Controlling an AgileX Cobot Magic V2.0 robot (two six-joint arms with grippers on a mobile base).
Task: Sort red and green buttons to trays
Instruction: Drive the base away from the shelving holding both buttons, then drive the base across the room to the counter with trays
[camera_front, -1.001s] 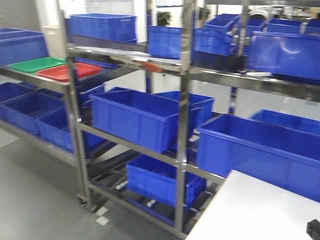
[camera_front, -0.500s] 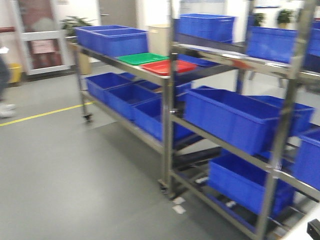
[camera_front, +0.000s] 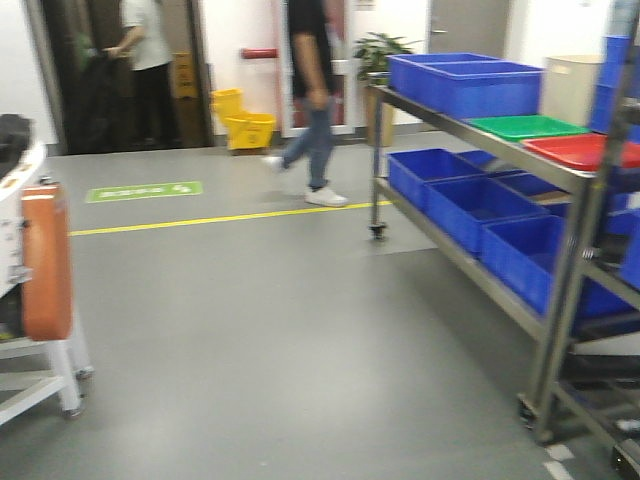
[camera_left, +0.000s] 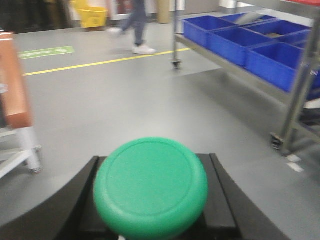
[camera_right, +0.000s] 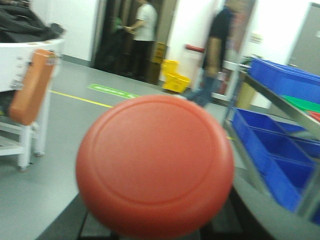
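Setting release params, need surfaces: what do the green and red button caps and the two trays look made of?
Cap of the green button: looks like moulded plastic, smooth satin, faint concentric ring. Cap of the red button: same look, soft even sheen, no metallic glint. The green tray and red tray: probably plastic, uniform saturated colour, raised rims; blur leaves the finish open.

A yellow painted line (camera_front: 220, 217) crosses the smooth grey floor (camera_front: 280, 330); a steel shelving rack (camera_front: 572, 300) holds deep blue plastic crates (camera_front: 465, 85).
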